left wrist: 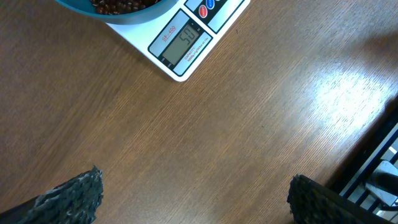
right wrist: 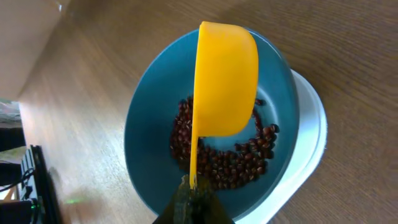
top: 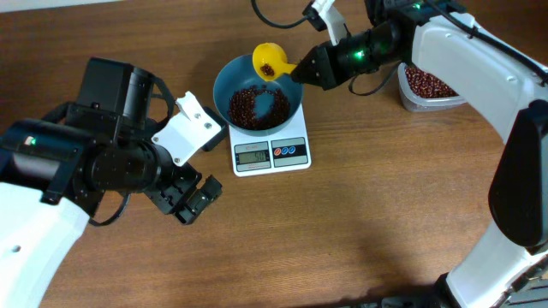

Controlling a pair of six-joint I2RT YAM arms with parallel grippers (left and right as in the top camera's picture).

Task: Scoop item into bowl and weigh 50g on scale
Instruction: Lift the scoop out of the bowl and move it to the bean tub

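Beans [top: 255, 107] are lying in the blue bowl [top: 224, 81], which is sitting on the white scale [top: 271, 154]. Right claw [top: 300, 70] is clamping the yellow scoop [top: 270, 60] by its handle, holding it tilted over the bowl. Left claw [top: 195, 198] is hanging with its fingers spread apart above the counter [top: 360, 231], near the scale, gripping nothing.

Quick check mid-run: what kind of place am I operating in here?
Probably a robotics lab bench, not a kitchen: a white robot arm holds a yellow scoop above a blue bowl of beans on a digital scale, on a wood-grain table.
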